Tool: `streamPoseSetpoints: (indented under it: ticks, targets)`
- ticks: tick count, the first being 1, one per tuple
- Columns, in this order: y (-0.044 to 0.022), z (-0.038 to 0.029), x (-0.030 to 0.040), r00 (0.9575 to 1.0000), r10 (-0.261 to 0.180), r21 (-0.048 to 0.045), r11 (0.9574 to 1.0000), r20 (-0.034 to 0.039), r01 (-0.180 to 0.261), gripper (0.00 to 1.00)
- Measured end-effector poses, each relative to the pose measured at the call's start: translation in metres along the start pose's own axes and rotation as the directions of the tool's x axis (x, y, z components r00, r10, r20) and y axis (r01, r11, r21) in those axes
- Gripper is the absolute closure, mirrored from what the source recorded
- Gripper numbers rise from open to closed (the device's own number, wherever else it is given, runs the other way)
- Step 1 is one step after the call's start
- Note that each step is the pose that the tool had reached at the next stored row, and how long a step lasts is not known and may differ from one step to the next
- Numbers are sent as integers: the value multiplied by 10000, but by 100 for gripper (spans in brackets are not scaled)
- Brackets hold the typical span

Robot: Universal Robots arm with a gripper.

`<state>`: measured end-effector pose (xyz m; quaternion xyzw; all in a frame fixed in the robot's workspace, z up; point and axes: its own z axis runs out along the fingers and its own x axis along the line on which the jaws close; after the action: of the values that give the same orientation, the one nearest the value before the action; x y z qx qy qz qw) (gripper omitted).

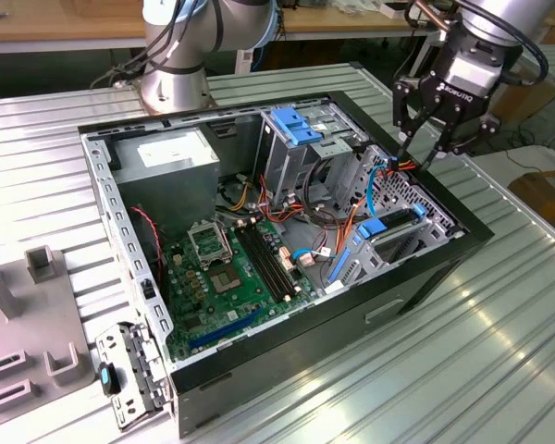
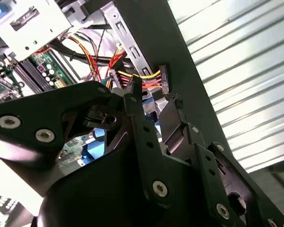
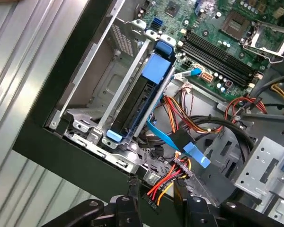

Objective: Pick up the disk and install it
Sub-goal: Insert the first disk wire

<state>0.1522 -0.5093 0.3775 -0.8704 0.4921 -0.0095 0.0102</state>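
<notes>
while the ribbed counter (image 1: 499, 305) carries the open computer case (image 1: 416, 277), your end effector (image 1: 418, 153) hangs over the case's rim on the exterior view's right, fingers parted and gripping nothing. the disk (image 3: 141, 101) stands on edge in the drive bay just below, blue rails along its sides, so the placing step looks all but done. the power connector (image 2: 162, 78), on red and yellow wires, sits between the fingertips, apart from the disk. any further move calls for a slow, square approach clear of those loose wires.
</notes>
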Motion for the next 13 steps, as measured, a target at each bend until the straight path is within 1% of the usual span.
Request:
streamPoseSetpoints:
  ticks: [1, 2, 3, 4, 5, 8, 9, 10, 12, 13]
  targets:
    - [-3, 24, -7, 9995, -315, 3, 9995, 5, 315, 58]
    - [-11, 40, -15, 9984, -562, 7, 9984, -22, 562, 58]
    - [-47, 47, -30, 9981, -595, -67, 9982, -143, 594, 58]
    - [-84, 49, -45, 9979, -600, -130, 9981, -235, 597, 58]
    - [-120, 52, -61, 9976, -624, -176, 9979, -308, 619, 58]
    - [-173, 64, -88, 9965, -731, -228, 9971, -405, 722, 58]
    - [-176, 73, -92, 9947, -948, -221, 9953, -404, 940, 58]
    - [-180, 84, -95, 9914, -1250, -214, 9920, -401, 1242, 58]
    - [-182, 97, -96, 9858, -1629, -211, 9865, -395, 1622, 58]
    - [-182, 107, -95, 9817, -1866, -207, 9824, -389, 1859, 58]
